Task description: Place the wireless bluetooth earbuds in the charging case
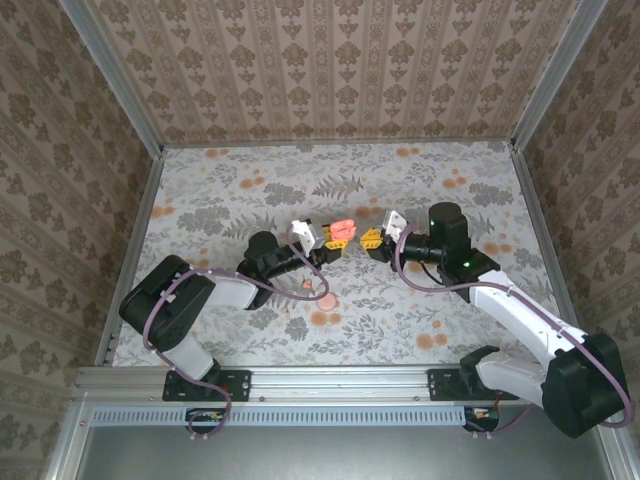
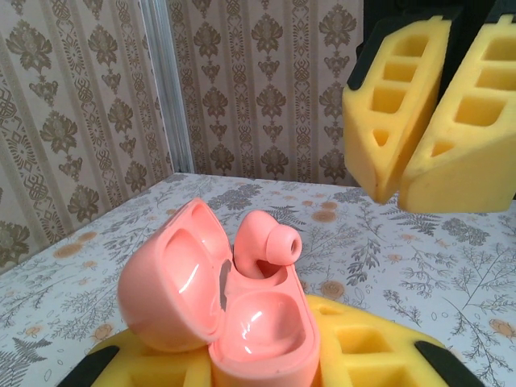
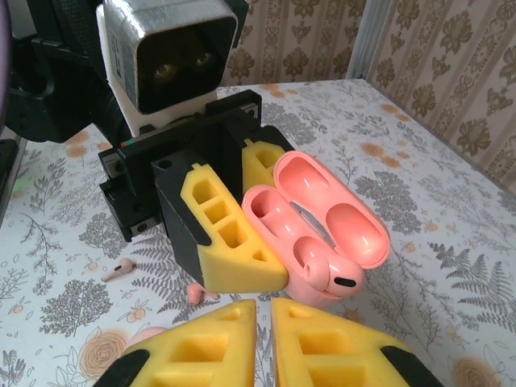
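The left gripper (image 1: 326, 239) appears to hold the charging case (image 1: 341, 230) (salmon-pink), with the right gripper (image 1: 371, 238) just beside it.

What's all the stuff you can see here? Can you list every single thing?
table: one, pale with a grey and orange flower print, under everything.
walls: brown patterned, around the table.
charging case: one, salmon pink, lid open, clamped in the left gripper.
seated earbud: one, pink, sticking up from a case socket.
loose earbud: one, pink, lying on the table.
small pink piece: one, on the table, half hidden; cannot tell what.
left gripper: one, yellow fingers, shut on the case.
right gripper: one, yellow fingers, shut, empty, facing the case.
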Motion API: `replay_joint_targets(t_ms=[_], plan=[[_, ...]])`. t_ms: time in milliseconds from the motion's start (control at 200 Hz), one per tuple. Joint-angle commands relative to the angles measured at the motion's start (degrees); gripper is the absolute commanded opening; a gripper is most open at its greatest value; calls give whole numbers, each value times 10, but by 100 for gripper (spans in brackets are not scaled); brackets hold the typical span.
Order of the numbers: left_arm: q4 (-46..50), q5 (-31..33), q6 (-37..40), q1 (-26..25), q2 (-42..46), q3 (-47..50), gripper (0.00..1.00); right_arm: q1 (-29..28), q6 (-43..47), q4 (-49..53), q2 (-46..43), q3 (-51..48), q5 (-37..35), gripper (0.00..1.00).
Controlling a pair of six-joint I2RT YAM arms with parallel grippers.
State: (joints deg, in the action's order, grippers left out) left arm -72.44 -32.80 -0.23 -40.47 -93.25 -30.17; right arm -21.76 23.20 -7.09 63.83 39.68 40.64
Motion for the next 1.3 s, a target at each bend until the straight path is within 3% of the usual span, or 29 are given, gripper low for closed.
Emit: replay_joint_targets(t_ms=[0,1295], plan=[[-15,-10,5,-3,16,-8,18,0,-9,-15,11,16,-6,13],[-14,-9,4,-4,19,-8,18,-13,-31,-100,80,35,-5,11]])
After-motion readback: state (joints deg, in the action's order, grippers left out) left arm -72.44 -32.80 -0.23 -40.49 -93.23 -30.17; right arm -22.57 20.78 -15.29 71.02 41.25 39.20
